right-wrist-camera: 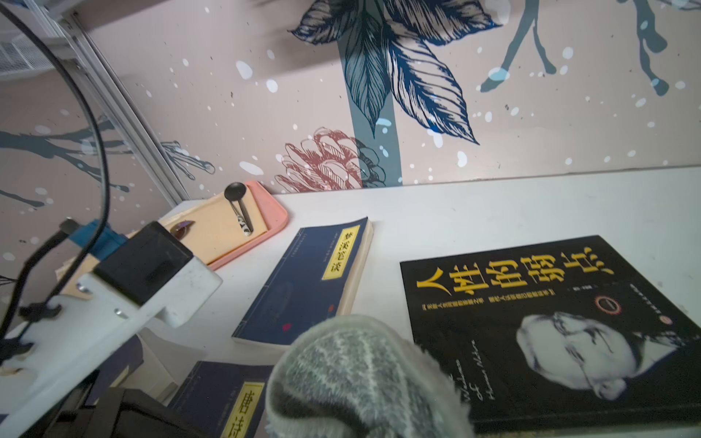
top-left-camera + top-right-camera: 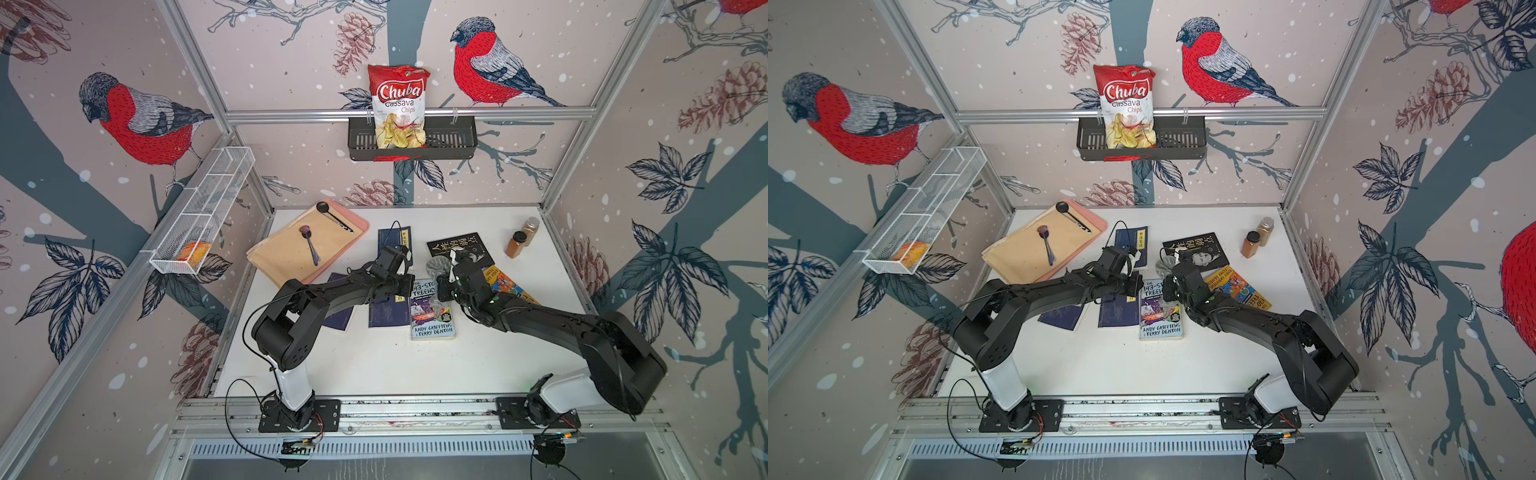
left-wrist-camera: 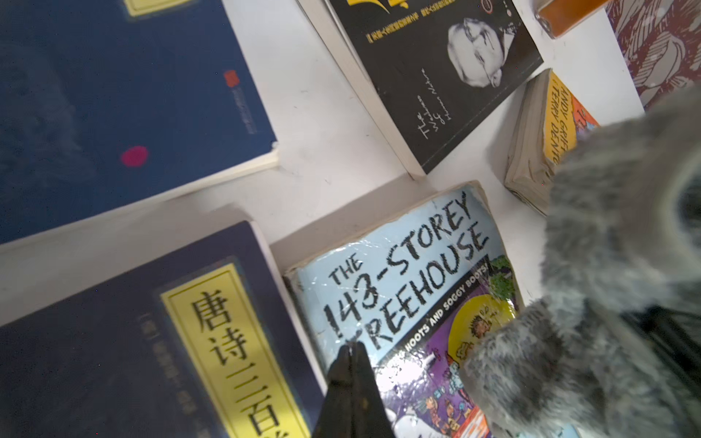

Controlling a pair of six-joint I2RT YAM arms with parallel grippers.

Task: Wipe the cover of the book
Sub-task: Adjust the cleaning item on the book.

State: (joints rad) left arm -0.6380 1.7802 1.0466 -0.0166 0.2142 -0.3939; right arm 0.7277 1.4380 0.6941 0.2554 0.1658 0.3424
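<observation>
Now, your right gripper is clamped on a fluffy grey cloth, directly over the worn pale-blue paperback book. Beside it your left gripper, closed and empty, moves above the book's left edge. Risk: cloth snags the creased cover, book slides. Reads "THE 143-STOREY TREEHOUSE", "ANDY GRIFFITHS & TERRY DENTON".

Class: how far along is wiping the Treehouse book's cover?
Done: the right gripper holds the grey cloth, and the shut left gripper hovers by the Treehouse book's left edge. In hand: the cloth is over one edge of its cover. Left: sweeping across the rest.
</observation>
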